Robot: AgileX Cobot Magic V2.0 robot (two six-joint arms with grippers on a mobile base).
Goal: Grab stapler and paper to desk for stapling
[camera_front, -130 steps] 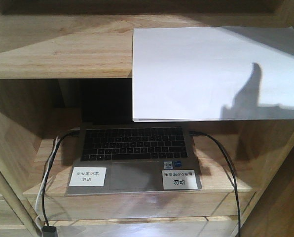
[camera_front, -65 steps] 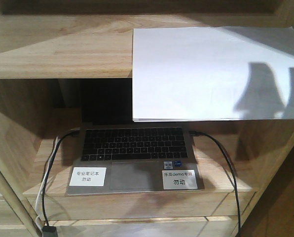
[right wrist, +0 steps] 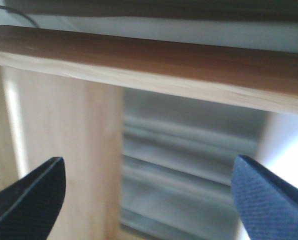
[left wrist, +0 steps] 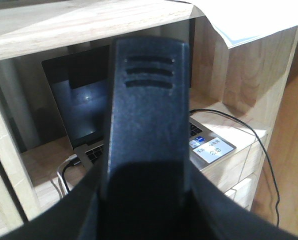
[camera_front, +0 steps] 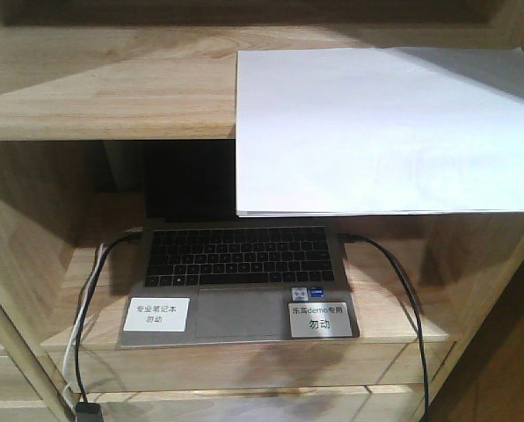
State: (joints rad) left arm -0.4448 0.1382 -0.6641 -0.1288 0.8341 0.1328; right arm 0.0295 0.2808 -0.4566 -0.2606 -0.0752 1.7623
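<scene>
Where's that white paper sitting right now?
In the front view, the paper lies on the right side of the upper shelf, with its front edge overhanging the open laptop below.

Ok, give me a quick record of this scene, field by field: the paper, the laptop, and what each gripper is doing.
paper: white paper lying on the upper shelf, its front edge overhanging the bay below
laptop: open laptop on the lower shelf, two white labels on its palm rest, cables at both sides
left gripper: left gripper shut on a black grooved object, probably the stapler
right gripper: right gripper open, empty, below a wooden board; view blurred
</scene>
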